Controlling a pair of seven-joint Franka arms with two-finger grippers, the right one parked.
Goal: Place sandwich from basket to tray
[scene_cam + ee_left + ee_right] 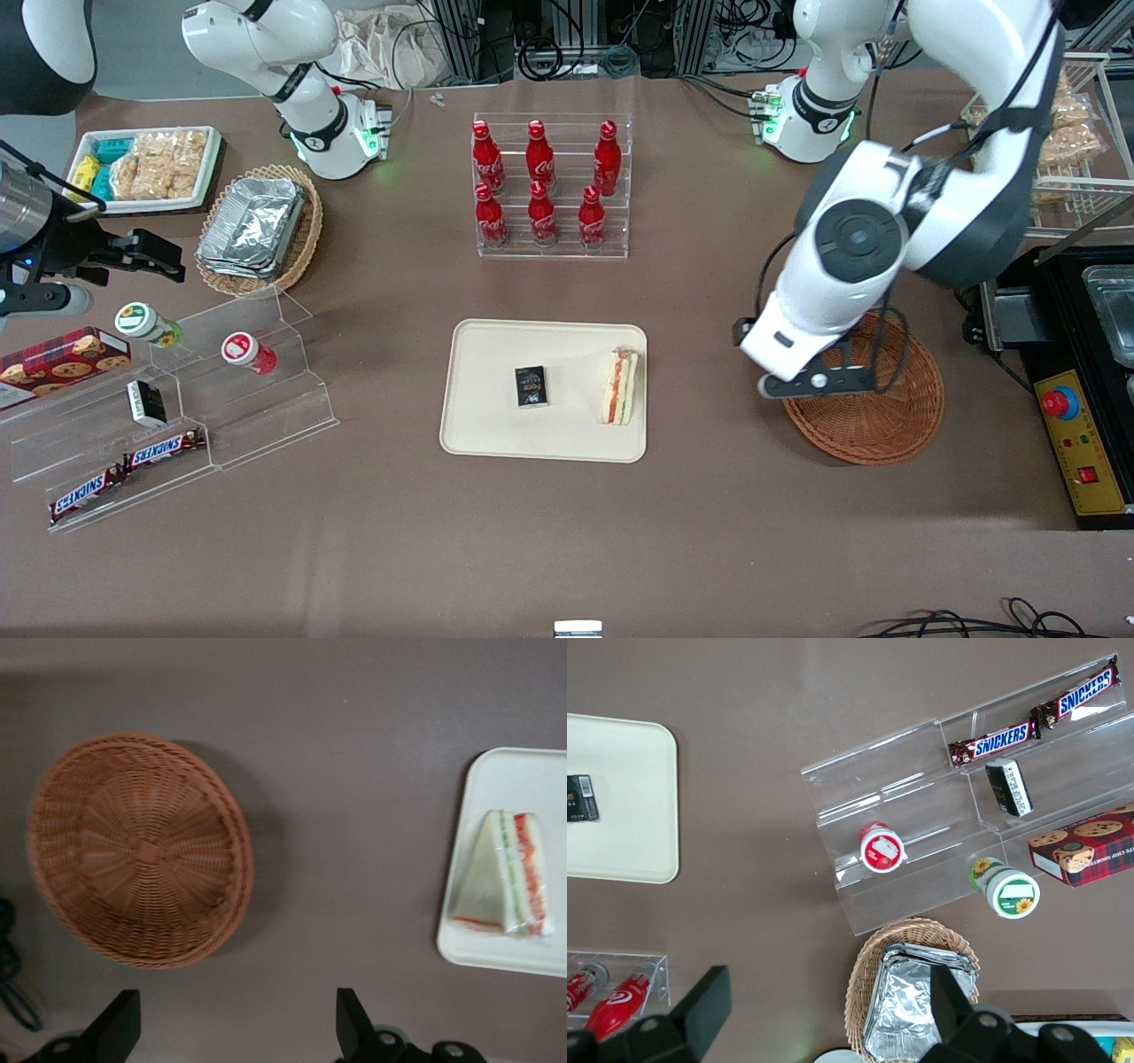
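The gripper [817, 382] is hanging above the basket [873, 424], fingers [354, 1020] spread wide and holding nothing. The sandwich [619, 386] is lying on the tray [496, 425], well apart from the claw, with a small black box [531, 387] lying beside it.

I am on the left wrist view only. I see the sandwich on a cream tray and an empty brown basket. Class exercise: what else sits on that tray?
Observer: A small black box lies on the tray, beside the sandwich and apart from it.
Operator: Where is the pincer compared with the basket?
Observer: The pincer hangs open above the basket's edge nearest the tray, holding nothing.
Operator: Anything farther from the front camera than the tray?
Observer: A clear rack of six red bottles.
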